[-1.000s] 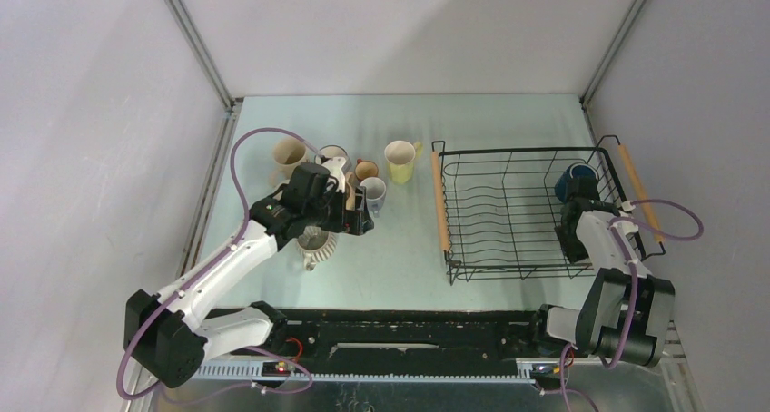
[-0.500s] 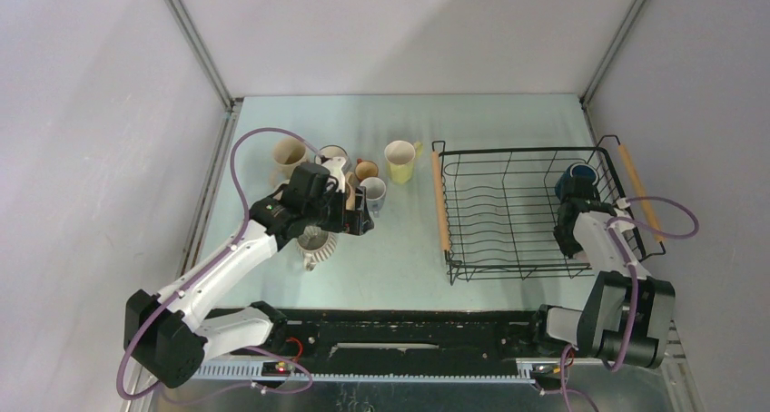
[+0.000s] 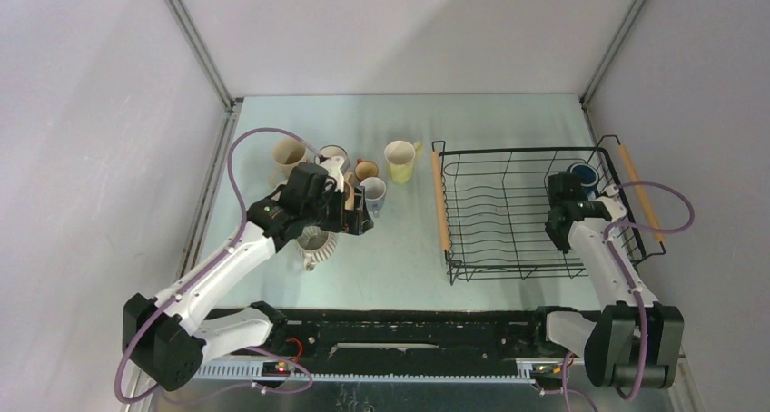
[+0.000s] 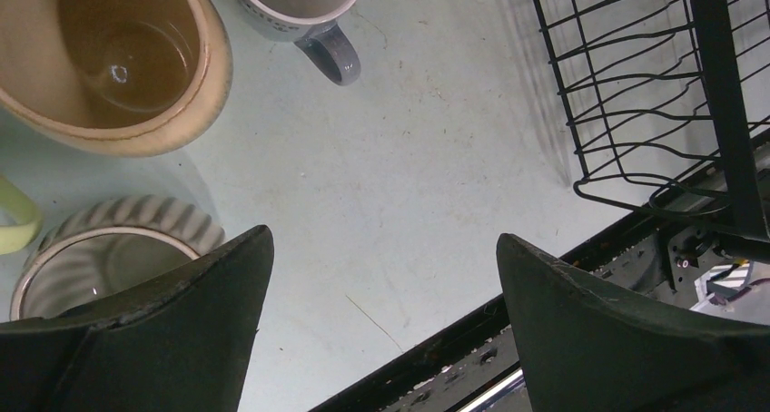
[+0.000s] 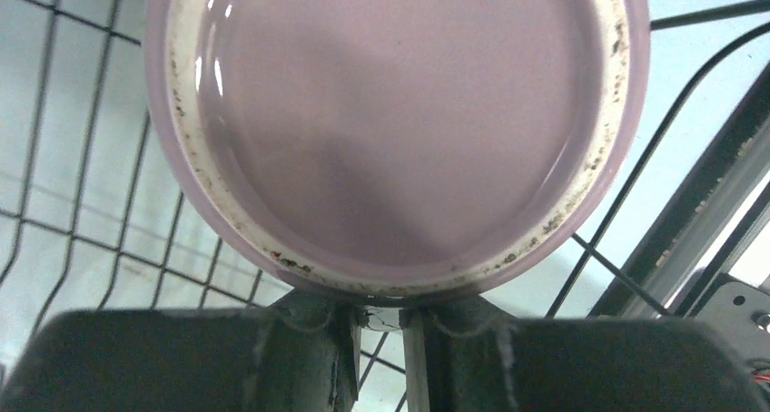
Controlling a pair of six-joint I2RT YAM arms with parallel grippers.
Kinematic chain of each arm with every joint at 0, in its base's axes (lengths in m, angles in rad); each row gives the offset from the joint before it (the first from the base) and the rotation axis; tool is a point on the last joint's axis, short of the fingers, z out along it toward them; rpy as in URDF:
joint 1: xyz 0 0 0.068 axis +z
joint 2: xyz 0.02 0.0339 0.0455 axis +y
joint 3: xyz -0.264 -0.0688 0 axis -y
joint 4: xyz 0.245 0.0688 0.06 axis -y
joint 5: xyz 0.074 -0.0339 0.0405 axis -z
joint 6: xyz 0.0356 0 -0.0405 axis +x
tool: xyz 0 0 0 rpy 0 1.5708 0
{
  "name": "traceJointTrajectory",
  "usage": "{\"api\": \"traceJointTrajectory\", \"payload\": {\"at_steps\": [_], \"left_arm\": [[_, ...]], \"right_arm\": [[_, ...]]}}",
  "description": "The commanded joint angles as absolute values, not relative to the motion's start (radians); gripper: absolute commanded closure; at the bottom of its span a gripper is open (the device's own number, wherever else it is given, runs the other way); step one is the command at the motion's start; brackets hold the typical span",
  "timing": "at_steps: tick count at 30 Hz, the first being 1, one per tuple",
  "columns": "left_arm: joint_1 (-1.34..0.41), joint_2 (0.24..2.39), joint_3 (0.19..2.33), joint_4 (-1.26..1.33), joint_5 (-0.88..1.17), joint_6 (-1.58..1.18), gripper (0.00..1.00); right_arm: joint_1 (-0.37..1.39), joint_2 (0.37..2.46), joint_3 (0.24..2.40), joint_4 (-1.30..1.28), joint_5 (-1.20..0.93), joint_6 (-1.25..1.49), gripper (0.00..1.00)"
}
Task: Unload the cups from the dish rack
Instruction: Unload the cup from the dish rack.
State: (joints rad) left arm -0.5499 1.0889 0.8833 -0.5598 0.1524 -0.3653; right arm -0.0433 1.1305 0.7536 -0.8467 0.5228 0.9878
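Shuts the right claw tight onto the handle of the mauve-pink cup. Swings that claw toward 11 o'clock inside the dish rack, stretching the right arm farther over the wires.

Your mauve round mug is ceramic, with a glossy glazed underside and a rough, speckled cream foot ring. The black wire dish rack looks like matt-coated metal, its pale rod handles bare wood. The pale green tabletop is smooth and faintly scratched.
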Motion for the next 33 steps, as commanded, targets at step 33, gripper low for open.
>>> {"api": "traceJointTrajectory", "payload": {"at_steps": [33], "left_arm": [[-0.557, 0.987, 0.883, -0.273, 0.282, -0.627, 0.0]], "right_arm": [[0.376, 0.956, 1.258, -0.768, 0.241, 0.704, 1.0]]}}
